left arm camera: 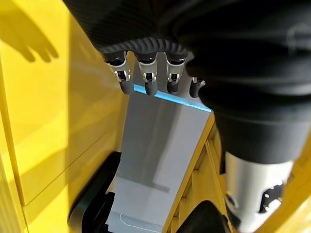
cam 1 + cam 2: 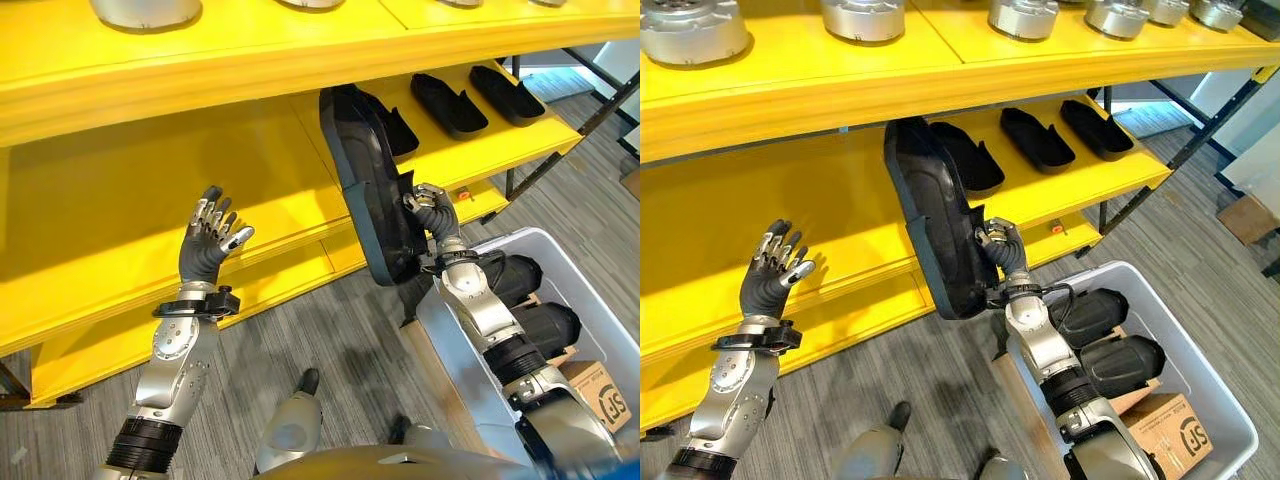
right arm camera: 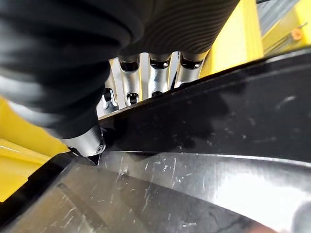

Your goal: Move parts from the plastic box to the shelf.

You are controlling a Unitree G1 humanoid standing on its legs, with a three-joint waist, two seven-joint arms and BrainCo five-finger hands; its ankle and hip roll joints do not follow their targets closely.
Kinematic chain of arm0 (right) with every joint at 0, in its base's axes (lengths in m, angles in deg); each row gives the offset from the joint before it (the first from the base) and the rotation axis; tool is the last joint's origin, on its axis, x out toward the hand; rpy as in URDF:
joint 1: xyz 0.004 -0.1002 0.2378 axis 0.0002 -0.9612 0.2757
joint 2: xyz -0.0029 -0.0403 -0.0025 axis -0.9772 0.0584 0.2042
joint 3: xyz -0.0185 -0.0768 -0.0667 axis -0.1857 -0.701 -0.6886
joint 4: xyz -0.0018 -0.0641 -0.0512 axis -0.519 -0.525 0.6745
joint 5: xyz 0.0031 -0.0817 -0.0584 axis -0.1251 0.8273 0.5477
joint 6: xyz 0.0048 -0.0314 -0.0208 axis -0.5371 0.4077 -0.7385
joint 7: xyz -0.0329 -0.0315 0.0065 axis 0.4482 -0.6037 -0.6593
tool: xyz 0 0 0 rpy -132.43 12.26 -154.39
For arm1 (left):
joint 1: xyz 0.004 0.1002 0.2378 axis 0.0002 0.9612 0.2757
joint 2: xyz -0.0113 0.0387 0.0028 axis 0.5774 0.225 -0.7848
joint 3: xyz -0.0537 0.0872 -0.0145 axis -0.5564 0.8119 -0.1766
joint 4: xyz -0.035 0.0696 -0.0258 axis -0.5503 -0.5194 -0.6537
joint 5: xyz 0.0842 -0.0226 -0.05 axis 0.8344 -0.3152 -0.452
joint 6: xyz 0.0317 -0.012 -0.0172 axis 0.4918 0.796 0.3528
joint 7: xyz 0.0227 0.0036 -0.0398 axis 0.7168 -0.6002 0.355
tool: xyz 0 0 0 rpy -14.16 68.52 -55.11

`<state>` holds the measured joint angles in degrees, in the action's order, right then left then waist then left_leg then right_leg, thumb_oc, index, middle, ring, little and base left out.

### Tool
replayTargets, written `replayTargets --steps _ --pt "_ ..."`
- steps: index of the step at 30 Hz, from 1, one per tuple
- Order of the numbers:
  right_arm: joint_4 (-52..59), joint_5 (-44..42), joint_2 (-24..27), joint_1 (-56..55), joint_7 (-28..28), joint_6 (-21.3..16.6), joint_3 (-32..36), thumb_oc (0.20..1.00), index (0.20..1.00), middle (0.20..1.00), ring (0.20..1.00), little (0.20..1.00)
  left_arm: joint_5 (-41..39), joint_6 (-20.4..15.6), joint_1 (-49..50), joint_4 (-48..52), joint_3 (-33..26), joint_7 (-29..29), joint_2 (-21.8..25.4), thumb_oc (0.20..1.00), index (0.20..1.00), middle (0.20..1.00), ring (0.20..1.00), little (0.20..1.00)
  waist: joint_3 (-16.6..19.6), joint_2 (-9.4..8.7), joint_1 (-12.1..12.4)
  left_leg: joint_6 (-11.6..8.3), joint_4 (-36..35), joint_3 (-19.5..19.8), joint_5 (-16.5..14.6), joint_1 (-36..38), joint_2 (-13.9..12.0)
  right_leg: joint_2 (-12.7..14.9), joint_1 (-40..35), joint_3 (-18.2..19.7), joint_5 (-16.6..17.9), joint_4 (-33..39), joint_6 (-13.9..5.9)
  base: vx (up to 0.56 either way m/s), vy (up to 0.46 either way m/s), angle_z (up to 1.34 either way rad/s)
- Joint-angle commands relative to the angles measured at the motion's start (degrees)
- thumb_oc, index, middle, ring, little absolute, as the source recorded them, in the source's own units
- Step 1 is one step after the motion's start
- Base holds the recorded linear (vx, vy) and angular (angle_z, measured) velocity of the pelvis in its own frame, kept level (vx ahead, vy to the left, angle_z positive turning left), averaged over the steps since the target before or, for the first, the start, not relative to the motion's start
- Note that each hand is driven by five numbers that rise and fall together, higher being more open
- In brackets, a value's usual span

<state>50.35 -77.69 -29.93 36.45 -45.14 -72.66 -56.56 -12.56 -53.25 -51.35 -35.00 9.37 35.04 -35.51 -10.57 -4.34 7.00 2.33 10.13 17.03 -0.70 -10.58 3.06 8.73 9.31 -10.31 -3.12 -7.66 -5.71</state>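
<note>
Right robot hand (image 2: pixel 1002 247) grips the black part (image 2: pixel 930 225) against the shelf (image 2: pixel 840 215).

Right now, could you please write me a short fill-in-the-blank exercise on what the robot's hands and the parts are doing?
1. The long black part is held in the robot's ____ hand.
2. The left hand is raised before the yellow shelf with its fingers ____.
3. More dark parts lie in the ____ plastic box on the floor.
4. Three black parts already rest on the ____ shelf board.

Missing words: right; open; grey; yellow
</note>
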Motion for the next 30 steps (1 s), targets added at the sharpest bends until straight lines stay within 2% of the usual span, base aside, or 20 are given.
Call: replayTargets --steps 1,3,4,7,11,13,17,26,28,30 --pt "2.57 -5.30 0.27 5.24 0.39 -4.90 1.65 0.200 0.200 0.200 0.200 0.200 2.32 -2.94 -0.85 3.27 -0.53 -1.24 1.10 1.000 1.000 1.000 1.000 1.000 -0.36 0.49 -1.51 1.22 -4.79 -5.38 -4.11 8.17 2.38 1.17 2.76 5.20 9.39 2.97 -2.60 0.05 -0.031 0.48" --pt "2.53 -6.18 0.19 5.14 0.63 -4.93 1.62 0.200 0.200 0.200 0.200 0.200 2.80 -2.85 -0.73 2.94 -0.97 -1.12 1.15 1.000 1.000 1.000 1.000 1.000 -0.45 0.37 -1.74 1.19 -4.54 -4.99 -4.52 8.57 2.55 0.74 2.82 6.50 10.16 4.31 -2.84 0.07 -0.076 0.46" --pt "2.46 -6.53 0.53 4.97 0.88 -4.48 1.88 0.200 0.200 0.200 0.200 0.200 2.70 -3.20 -0.04 2.21 -2.47 -0.71 0.96 1.000 1.000 1.000 1.000 1.000 -0.24 -0.15 -1.72 1.18 -3.96 -4.38 -5.39 9.43 3.22 0.37 2.69 6.92 11.60 4.97 -3.23 0.12 -0.150 0.11" --pt "3.06 -7.11 1.47 2.44 1.94 -4.60 2.88 0.200 0.200 0.200 0.200 0.200 2.73 -3.56 0.27 0.59 -3.61 -0.29 -0.28 1.000 1.000 1.000 1.000 1.000 1.28 -0.85 -2.07 0.98 -3.91 -3.53 -6.54 10.82 3.60 -0.32 -0.26 8.60 9.81 5.51 -2.92 0.12 -0.131 0.15" --pt "3.26 -7.52 2.09 0.88 2.40 -4.55 3.68 0.200 0.200 0.200 0.200 0.200 2.80 -3.56 0.98 0.53 -4.12 -0.28 -0.65 1.000 1.000 1.000 1.000 1.000 2.64 -0.58 -2.10 0.46 -4.18 -2.62 -6.95 12.17 2.68 -1.06 -1.87 7.68 8.43 4.47 -2.43 0.11 -0.134 0.15" --pt "3.53 -6.62 2.50 -0.51 2.12 -4.58 4.42 0.200 0.200 0.200 0.200 0.200 2.62 -3.42 0.83 0.50 -3.78 -0.14 -0.88 1.000 1.000 1.000 1.000 1.000 3.67 -0.39 -2.27 -0.37 -4.40 -1.65 -7.44 13.21 1.19 -1.89 -3.16 6.02 5.64 2.80 -1.48 0.12 -0.203 0.13" --pt "3.57 -5.67 2.82 -1.64 2.36 -4.85 4.67 0.200 0.200 0.200 0.200 0.200 2.13 -3.27 0.81 0.65 -2.77 -0.51 -1.23 1.000 1.000 1.000 1.000 1.000 4.61 -0.42 -2.53 -1.47 -4.44 -1.11 -8.03 14.18 -0.60 -2.79 -4.67 3.92 3.06 1.52 -0.61 0.10 -0.183 0.22" --pt "2.75 -5.17 3.40 -1.04 1.94 -5.36 4.06 0.200 0.200 0.200 0.200 0.200 1.14 -3.04 0.95 0.71 -1.34 -0.31 -1.71 1.000 1.000 1.000 1.000 1.000 5.26 -0.08 -2.54 -3.62 -3.96 -0.45 -7.80 14.39 -3.81 -4.20 -5.61 1.90 -0.95 -1.67 1.12 0.05 -0.145 0.09" --pt "2.28 -5.01 3.71 0.19 1.72 -5.35 3.04 0.200 0.200 0.200 0.200 0.200 0.57 -3.32 1.09 1.02 -1.41 -0.07 -2.25 1.000 1.000 1.000 1.000 1.000 4.75 -0.40 -2.04 -4.55 0.05 -0.65 -7.71 12.84 -3.82 -4.80 -6.78 1.79 -1.88 -1.26 2.17 0.06 -0.176 0.08" --pt "1.98 -5.12 3.72 1.17 1.49 -5.81 2.15 0.200 0.200 0.200 0.200 0.200 0.09 -3.50 1.70 1.62 -1.60 -0.15 -2.87 1.000 1.000 1.000 1.000 1.000 3.53 -0.70 -0.99 -5.91 7.75 -0.58 -4.09 9.56 -2.72 -5.32 -8.72 2.15 -1.88 0.19 3.26 0.02 -0.126 0.08"
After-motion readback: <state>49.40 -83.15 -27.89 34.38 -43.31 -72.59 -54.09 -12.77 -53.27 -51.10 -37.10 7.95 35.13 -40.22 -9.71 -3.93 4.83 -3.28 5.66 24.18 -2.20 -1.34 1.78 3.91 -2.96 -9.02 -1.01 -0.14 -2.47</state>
